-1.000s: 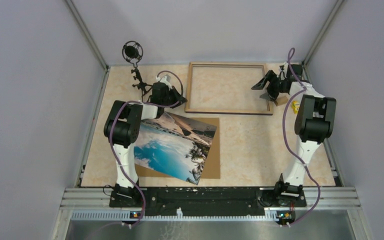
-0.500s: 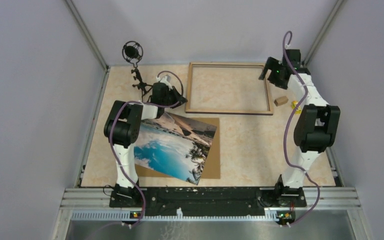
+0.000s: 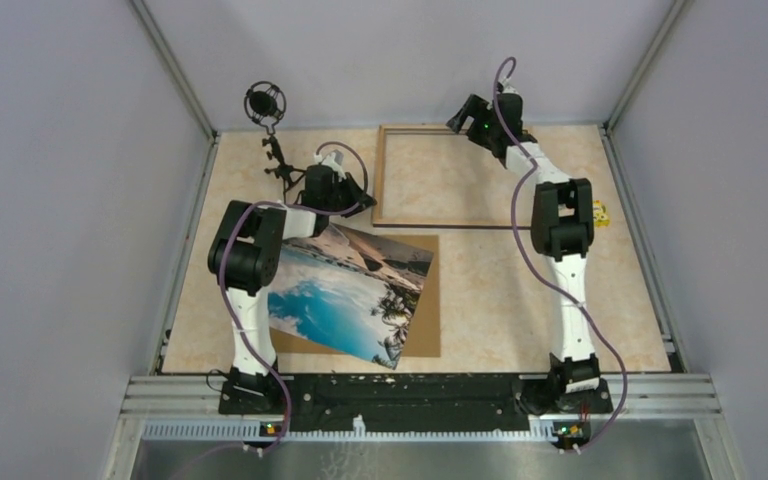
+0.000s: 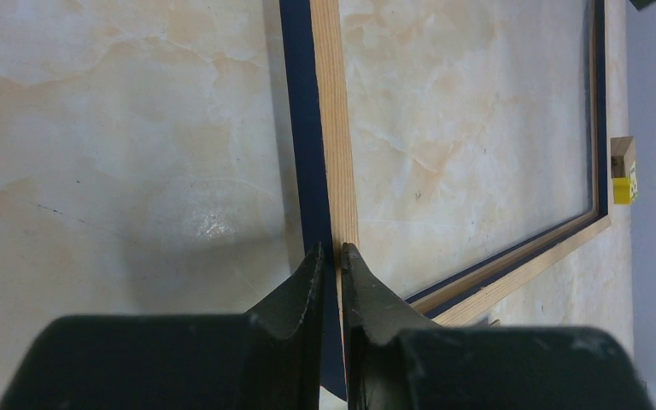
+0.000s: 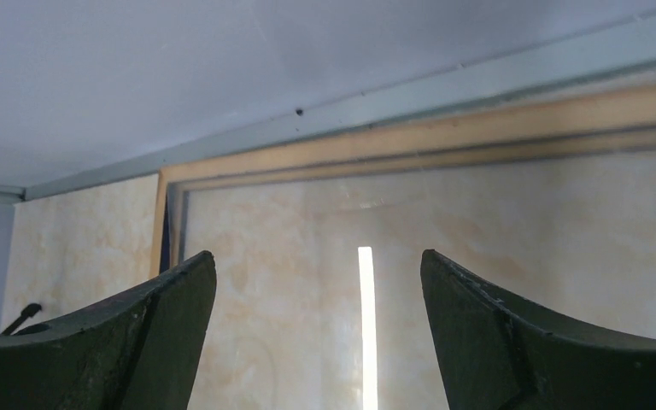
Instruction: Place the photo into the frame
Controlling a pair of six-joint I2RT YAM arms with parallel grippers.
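I see the left jaws shut against the left rail of the frame (image 3: 450,225) close to its near-left corner, with one finger on the dark blue outer edge and the other on the light wood. The right jaws are spread wide and hold nothing, hanging above the frame's far rail. The frame lies flat at the far middle of the surface (image 3: 500,300), its light wood side up. The photo (image 3: 345,295) lies face up and skewed on a brown board (image 3: 428,325) at the near left, apart from the frame. A small wooden block (image 4: 621,147) with a yellow piece (image 4: 622,190) sits just beside the frame's right rail.
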